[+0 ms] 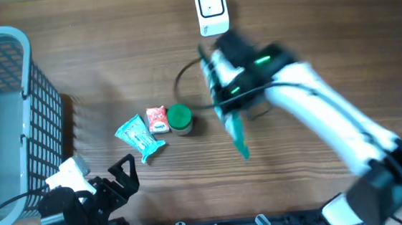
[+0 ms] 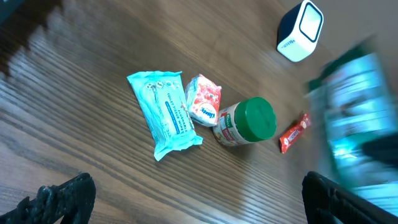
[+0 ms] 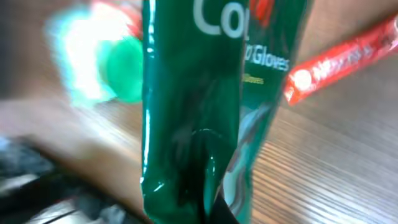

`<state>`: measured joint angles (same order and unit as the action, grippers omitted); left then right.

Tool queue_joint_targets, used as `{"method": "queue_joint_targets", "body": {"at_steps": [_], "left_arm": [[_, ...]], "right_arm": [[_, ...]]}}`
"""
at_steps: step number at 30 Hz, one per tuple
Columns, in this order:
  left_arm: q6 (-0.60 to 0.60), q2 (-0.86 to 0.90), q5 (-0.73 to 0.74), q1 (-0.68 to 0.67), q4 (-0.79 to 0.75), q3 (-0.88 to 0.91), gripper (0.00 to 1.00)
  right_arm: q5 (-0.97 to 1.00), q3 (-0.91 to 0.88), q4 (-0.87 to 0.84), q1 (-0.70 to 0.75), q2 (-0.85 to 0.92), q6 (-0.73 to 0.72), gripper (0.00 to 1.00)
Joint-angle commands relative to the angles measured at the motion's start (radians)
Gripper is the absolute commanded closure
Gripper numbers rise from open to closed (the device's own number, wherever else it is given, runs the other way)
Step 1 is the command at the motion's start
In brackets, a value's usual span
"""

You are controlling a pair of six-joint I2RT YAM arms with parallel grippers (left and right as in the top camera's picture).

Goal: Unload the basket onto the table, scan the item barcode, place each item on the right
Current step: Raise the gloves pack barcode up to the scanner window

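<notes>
While right fingers (image 3: pixel 210 199) clamp green pouch (image 1: pixel 237 135): carry step, near scanner (image 1: pixel 211 9).
Left fingers (image 2: pixel 62 196): wide, empty.
Next: barcode should face scanner.

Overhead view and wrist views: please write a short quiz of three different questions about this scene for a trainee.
1. True or false: the right gripper is shut on the dark green glossy plastic packet of gloves.
2. What lies between the teal plastic wipes pack and the green-lidded round jar? A) small red and white packet B) grey mesh basket C) white box scanner
3. Which gripper is open and empty?
Key: 1 true; 2 A; 3 the left gripper.
</notes>
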<state>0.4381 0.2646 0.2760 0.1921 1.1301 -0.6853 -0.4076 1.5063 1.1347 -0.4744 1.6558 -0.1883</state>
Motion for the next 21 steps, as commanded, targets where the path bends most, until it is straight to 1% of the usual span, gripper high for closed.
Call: {"method": "queue_joint_targets", "body": {"at_steps": [1,3,5,7,9,10,11,12,14,15,16,19,21], "left_arm": [[-0.019,-0.002,0.011,0.002,-0.002,0.002,0.00],[-0.019,-0.002,0.011,0.002,-0.002,0.002,0.00],[-0.019,-0.002,0.011,0.002,-0.002,0.002,0.00],[-0.019,-0.002,0.011,0.002,-0.002,0.002,0.00],[-0.019,-0.002,0.012,0.002,-0.002,0.002,0.00],[-0.019,-0.002,0.011,0.002,-0.002,0.002,0.00],[-0.019,-0.002,0.011,0.002,-0.002,0.002,0.00],[-0.019,-0.002,0.012,0.002,-0.002,0.002,0.00],[-0.019,-0.002,0.011,0.002,-0.002,0.002,0.00],[-0.019,-0.002,0.012,0.002,-0.002,0.002,0.00],[-0.019,-0.002,0.012,0.002,-0.002,0.002,0.00],[-0.019,-0.002,0.011,0.002,-0.002,0.002,0.00],[-0.019,-0.002,0.011,0.002,-0.002,0.002,0.00]], "right_arm": [[-0.640,-0.003,0.035,0.185,-0.063,0.333,0.96],[-0.775,-0.063,-0.028,0.230,-0.059,0.370,0.96],[-0.955,-0.165,-0.187,0.240,-0.055,0.367,0.96],[-1.201,-0.294,-0.414,0.234,-0.039,0.311,0.96],[-1.214,-0.361,-0.549,0.231,-0.025,0.204,0.96],[-1.214,-0.385,-0.611,0.231,-0.018,0.114,0.96],[-1.214,-0.401,-0.671,0.231,-0.010,0.001,0.96],[-1.214,-0.406,-0.727,0.231,0.002,-0.153,0.96],[-1.214,-0.406,-0.807,0.231,0.019,-0.374,0.96],[-1.215,-0.406,-0.837,0.231,0.023,-0.475,0.96],[-1.215,-0.406,-0.839,0.231,0.023,-0.536,0.96],[-1.214,-0.406,-0.847,0.231,0.023,-0.573,0.96],[-1.202,-0.406,-0.887,0.228,0.023,-0.509,0.96]]}}
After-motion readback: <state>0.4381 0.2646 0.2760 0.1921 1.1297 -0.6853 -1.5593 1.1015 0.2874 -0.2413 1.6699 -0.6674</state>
